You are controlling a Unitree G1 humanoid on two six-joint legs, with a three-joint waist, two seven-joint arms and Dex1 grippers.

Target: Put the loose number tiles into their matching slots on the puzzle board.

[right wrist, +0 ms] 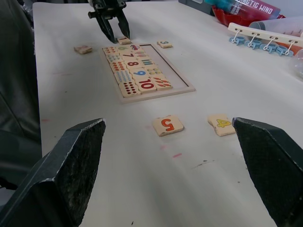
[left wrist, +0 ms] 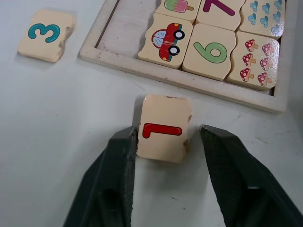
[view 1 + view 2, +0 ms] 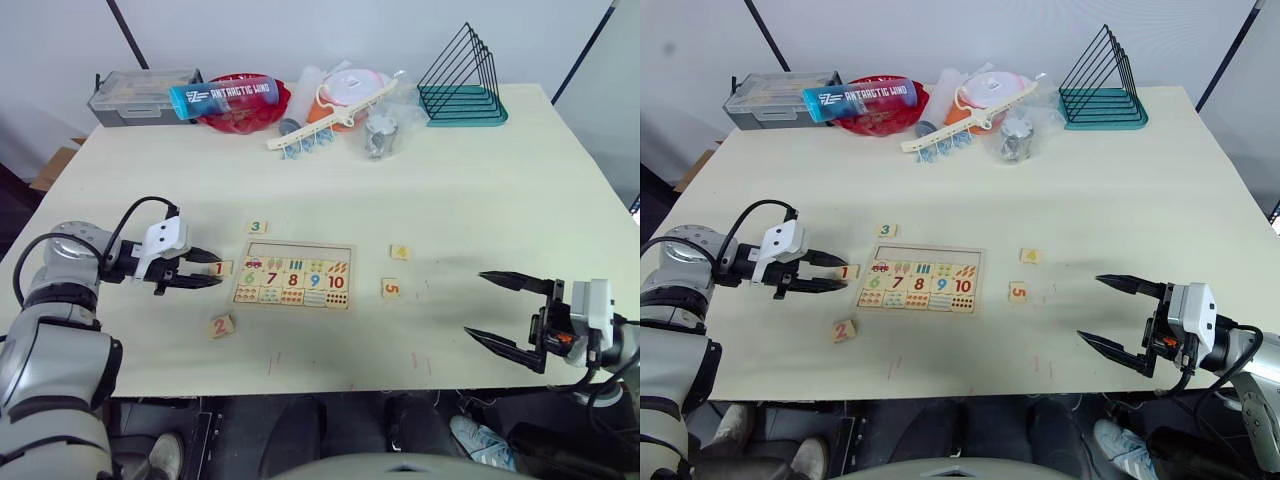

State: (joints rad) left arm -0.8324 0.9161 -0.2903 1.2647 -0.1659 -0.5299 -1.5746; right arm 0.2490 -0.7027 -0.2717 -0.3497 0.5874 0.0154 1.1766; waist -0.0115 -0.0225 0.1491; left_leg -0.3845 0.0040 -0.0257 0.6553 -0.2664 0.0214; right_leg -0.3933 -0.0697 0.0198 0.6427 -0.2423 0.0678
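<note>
We are at the first pickup. Our left pincer point(image 3: 212, 270) lies low over the table point(image 3: 480, 190), its two black fingers point(image 2: 118, 161) set partly open on either side of the tile 1 point(image 2: 163, 128). One finger seems to touch the tile's edge while a narrow gap shows at the other, so we judge the tile bracketed but not yet gripped; it lies flat on the table.

Just beyond the left fingertips sits the puzzle board point(image 3: 293, 277), its near frame edge close to the tile. The plain slot row point(image 2: 125, 35) runs along the board's far side from us, bare wood, with the first recess at the corner nearest this pincer, next to the car picture tile.

The other loose tiles lie scattered: tile 3 point(image 3: 257, 227) beyond the left pincer past the board's corner, tile 2 point(image 3: 222, 325) on its near side toward us, and tile 5 point(image 1: 167, 125) and tile 4 point(image 1: 221, 124) ahead of our right pincer point(image 3: 512, 313), which hovers wide open and empty, well apart from the board.

Next we should close on tile 1, lift it clear of the frame edge, carry it a short way over the board to the corner recess, turn it to match the digits' orientation, and lower it flat.
</note>
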